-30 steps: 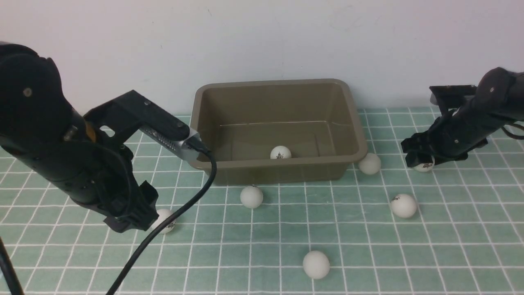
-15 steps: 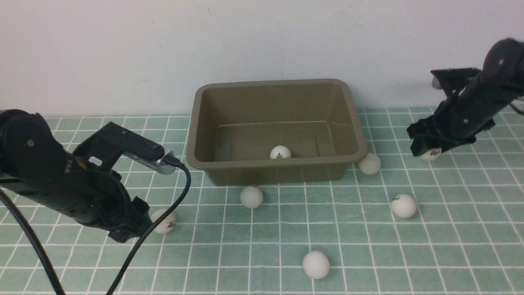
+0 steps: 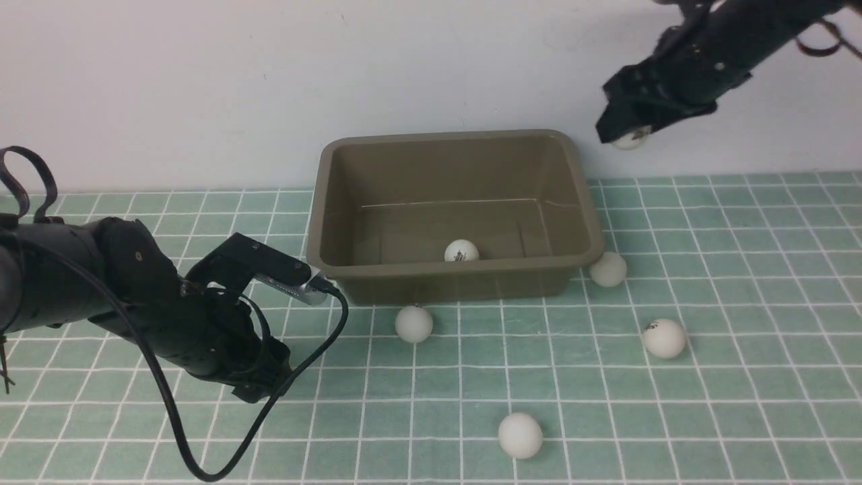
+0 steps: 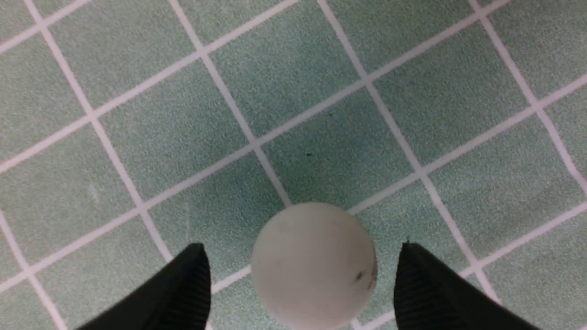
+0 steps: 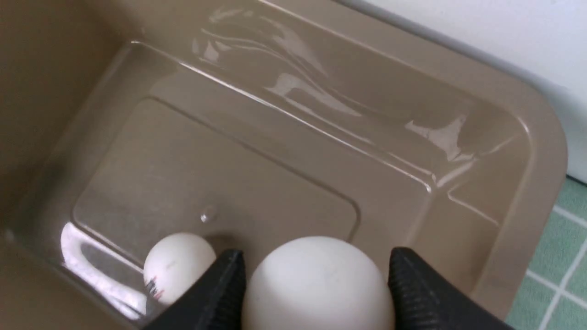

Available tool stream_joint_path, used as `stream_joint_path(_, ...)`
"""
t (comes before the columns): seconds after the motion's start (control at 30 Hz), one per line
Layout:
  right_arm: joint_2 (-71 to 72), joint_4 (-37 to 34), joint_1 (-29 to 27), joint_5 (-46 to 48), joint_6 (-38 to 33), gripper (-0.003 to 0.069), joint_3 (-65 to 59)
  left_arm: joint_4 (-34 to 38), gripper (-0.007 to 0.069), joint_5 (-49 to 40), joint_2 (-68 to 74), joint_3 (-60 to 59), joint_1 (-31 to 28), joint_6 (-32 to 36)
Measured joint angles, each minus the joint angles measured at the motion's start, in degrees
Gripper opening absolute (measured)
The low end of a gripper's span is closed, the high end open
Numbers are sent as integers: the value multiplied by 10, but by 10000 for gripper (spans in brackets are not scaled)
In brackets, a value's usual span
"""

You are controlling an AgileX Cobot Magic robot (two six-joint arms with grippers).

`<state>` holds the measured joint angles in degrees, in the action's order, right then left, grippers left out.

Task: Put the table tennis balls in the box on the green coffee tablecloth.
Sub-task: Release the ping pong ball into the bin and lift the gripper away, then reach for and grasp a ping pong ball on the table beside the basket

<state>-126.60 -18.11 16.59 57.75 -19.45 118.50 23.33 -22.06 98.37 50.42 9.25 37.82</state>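
Note:
The olive-brown box (image 3: 337, 202) stands at the back middle of the green coffee tablecloth (image 3: 741, 303), with one table tennis ball (image 3: 461, 250) inside. My right gripper (image 3: 623, 131) is shut on a ball (image 3: 631, 139), high above the box's right rim. In the right wrist view this ball (image 5: 316, 284) is pinched between the fingers (image 5: 412, 293) over the box (image 5: 545, 151). My left gripper (image 3: 262, 384) is low on the cloth at front left. In the left wrist view it (image 4: 301, 247) is open around a ball (image 4: 314, 266), with gaps on both sides.
More balls lie on the cloth: one in front of the box (image 3: 413, 323), one at its right front corner (image 3: 608, 269), one right of centre (image 3: 664, 338), one near the front edge (image 3: 520, 435). A black cable (image 3: 323, 337) loops from my left arm. A wall stands behind.
My right gripper has lifted its ball off the cloth and carried it up and left towards the box. My left arm has come down over the front-left ball, which it now hides in the front view.

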Motion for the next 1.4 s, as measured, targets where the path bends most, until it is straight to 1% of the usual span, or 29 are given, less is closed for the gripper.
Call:
stream_joint_path(0.2, -17, -3, 0, -3, -3, 371, 10, 7, 482, 1, 5, 0, 0, 0)
stream_joint_path(0.43, -29, -6, 1, -4, 1, 461, 10, 16, 482, 1, 38, 0, 0, 0)
stream_joint_path(0.53, -29, -6, 1, 0, 1, 486, 11, 16, 482, 2, 50, 0, 0, 0)
stream_joint_path(0.73, -26, -5, 1, 29, -1, 494, 34, 18, 482, 14, 55, 3, 0, 0)
stream_joint_path(0.83, -16, -1, 1, 50, -1, 494, 52, 18, 467, 15, 55, 4, 0, 0)
stream_joint_path(0.9, 8, 10, 1, 71, -1, 494, 63, 18, 430, 17, 56, 6, 0, 0)
stream_joint_path(0.93, 22, 24, 1, 83, -1, 494, 66, 18, 412, 18, 56, 6, 0, 0)
stream_joint_path(1.0, 63, 64, 1, 113, 13, 494, 68, 18, 350, 18, 57, 6, 0, -3)
stream_joint_path(1.07, 95, 98, -5, 132, 35, 494, 68, 18, 349, 11, 56, 6, 0, -5)
stream_joint_path(1.13, 119, 124, -13, 141, 55, 494, 68, 18, 349, -18, 46, 5, 0, -7)
stream_joint_path(1.2, 153, 154, -33, 141, 76, 494, 55, 17, 349, -39, 32, 5, 0, -11)
stream_joint_path(1.27, 183, 163, -51, 141, 80, 494, 23, 17, 349, -61, 4, 5, 0, -18)
stream_joint_path(1.4, 237, 164, -96, 141, 79, 477, -96, 17, 349, -109, -77, 5, 1, -33)
